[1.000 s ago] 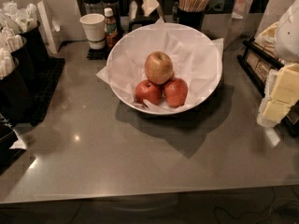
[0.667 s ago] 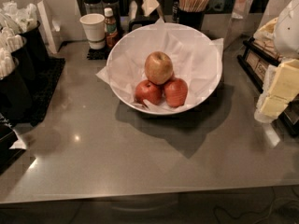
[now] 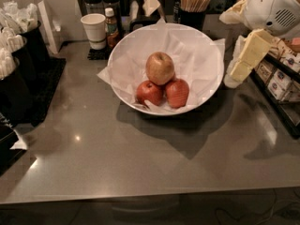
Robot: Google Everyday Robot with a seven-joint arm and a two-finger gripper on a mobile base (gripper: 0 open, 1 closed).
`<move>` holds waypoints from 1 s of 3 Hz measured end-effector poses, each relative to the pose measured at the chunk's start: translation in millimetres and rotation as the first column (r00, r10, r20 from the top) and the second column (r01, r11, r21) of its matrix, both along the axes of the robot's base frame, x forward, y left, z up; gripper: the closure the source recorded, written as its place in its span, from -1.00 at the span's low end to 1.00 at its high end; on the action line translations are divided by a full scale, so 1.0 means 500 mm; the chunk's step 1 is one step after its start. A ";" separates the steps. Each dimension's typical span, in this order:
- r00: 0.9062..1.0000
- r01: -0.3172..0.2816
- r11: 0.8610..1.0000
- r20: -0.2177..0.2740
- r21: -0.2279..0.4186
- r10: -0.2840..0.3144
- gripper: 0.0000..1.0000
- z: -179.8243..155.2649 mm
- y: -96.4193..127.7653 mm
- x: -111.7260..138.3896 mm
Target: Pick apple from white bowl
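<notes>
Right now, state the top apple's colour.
Apple: yellowish-tan, red blush, camera view; gripper hovers beside white bowl.

The gripper (image 3: 242, 61) has moved up and left from the right edge and now hangs just beside the right rim of the bowl (image 3: 125, 92). The arm (image 3: 274, 6) now shows its white body at top right.

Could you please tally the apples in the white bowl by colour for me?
Yellowish-tan apple: 1
Red apples: 2
Total: 3, all in the white bowl.
The gripper is just to the right of the bowl's rim.
</notes>
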State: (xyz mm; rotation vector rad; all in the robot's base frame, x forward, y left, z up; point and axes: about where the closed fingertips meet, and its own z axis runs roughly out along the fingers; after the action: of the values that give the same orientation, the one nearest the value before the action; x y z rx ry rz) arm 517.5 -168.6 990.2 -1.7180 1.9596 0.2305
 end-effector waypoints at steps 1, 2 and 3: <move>0.996 -0.071 0.994 -0.047 0.088 0.075 -1.00 -0.012 0.064 0.075; 0.997 -0.072 0.993 -0.031 0.098 0.075 -1.00 -0.006 0.069 0.091; 0.995 -0.071 0.981 -0.060 0.179 0.082 -1.00 -0.040 0.090 0.096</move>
State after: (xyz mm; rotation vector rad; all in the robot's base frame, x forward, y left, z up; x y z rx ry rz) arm 565.3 -123.5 970.0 -1.6908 1.8607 0.4812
